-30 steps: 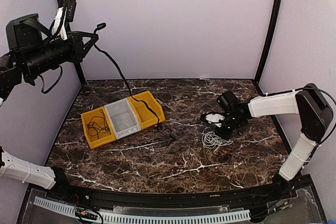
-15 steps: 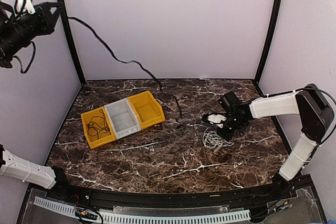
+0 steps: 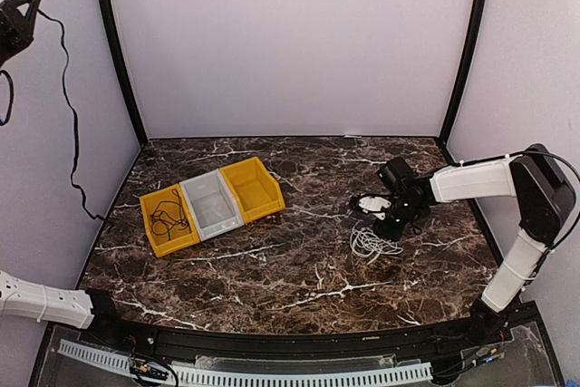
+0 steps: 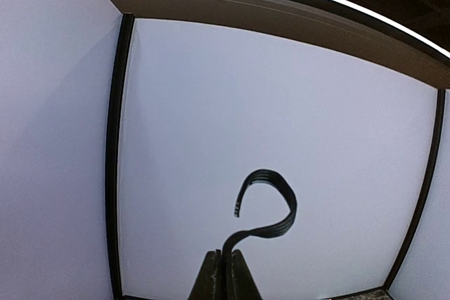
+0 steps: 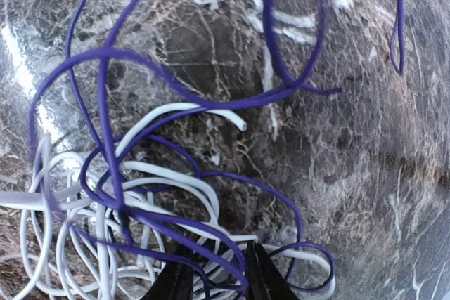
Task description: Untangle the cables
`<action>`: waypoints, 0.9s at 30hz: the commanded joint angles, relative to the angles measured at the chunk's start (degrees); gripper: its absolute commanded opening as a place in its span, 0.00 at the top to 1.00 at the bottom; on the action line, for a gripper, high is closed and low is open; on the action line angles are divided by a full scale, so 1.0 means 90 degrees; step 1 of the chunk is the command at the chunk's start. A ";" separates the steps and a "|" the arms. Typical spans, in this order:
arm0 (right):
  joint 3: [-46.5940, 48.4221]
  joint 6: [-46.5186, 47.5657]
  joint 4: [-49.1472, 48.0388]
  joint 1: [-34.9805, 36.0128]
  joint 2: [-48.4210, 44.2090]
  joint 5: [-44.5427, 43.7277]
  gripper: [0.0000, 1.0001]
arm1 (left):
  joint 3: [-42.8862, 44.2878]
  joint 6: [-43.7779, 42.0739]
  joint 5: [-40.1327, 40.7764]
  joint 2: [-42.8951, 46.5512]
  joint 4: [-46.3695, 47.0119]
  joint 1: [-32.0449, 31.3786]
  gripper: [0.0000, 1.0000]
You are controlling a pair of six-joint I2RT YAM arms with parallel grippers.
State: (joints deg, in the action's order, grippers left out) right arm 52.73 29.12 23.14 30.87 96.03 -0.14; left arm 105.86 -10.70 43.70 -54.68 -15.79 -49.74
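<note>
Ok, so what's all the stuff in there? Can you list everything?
bins: three, yellow, grey, yellow, in a row on the table's left part
coiled cable: one, black, inside the left yellow bin
hanging cable: one, black, dangling beside the left wall
white tangle: one bunch, white, on the table at the right
purple cable: at least one, purple, looped through the white tangle
table: one, dark marble
left claw: black, high up, pinching the hanging cable
right claw: black, low over the white tangle, slightly open
</note>
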 commanded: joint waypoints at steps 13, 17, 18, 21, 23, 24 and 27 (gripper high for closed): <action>0.1772 0.0320 0.2072 -0.0119 -0.1272 0.1201 0.01 | -0.0535 0.0092 0.1513 -0.0657 -0.1608 -0.0021 1.00; 0.1910 0.0331 0.2144 -0.0122 -0.1510 0.1345 0.01 | -0.0696 -0.0406 0.1697 -0.0667 -0.1107 -0.0013 1.00; 0.1909 0.0332 0.2151 -0.0120 -0.1568 0.1390 0.01 | -0.0717 -0.0478 0.1724 -0.0675 -0.0953 -0.0012 1.00; 0.1810 0.0306 0.1993 -0.0120 -0.1762 0.1542 0.01 | -0.0757 -0.0827 0.1739 -0.0744 -0.0611 -0.0005 1.00; 0.1685 0.0289 0.1849 -0.0120 -0.1862 0.1569 0.01 | -0.0763 -0.1073 0.1720 -0.0823 -0.0353 -0.0007 1.00; 0.1609 0.0273 0.1765 -0.0123 -0.1906 0.1583 0.01 | -0.0736 -0.1167 0.1739 -0.0911 -0.0188 0.0002 1.00; 0.1318 0.0243 0.1521 -0.0120 -0.1985 0.1637 0.01 | -0.0648 -0.1724 0.1823 -0.1119 0.0123 0.0060 1.00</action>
State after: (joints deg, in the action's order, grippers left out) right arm 67.55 31.62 39.83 30.02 79.90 12.71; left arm 99.24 -18.65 58.33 -62.52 -21.76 -49.74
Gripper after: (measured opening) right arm 0.986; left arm 0.032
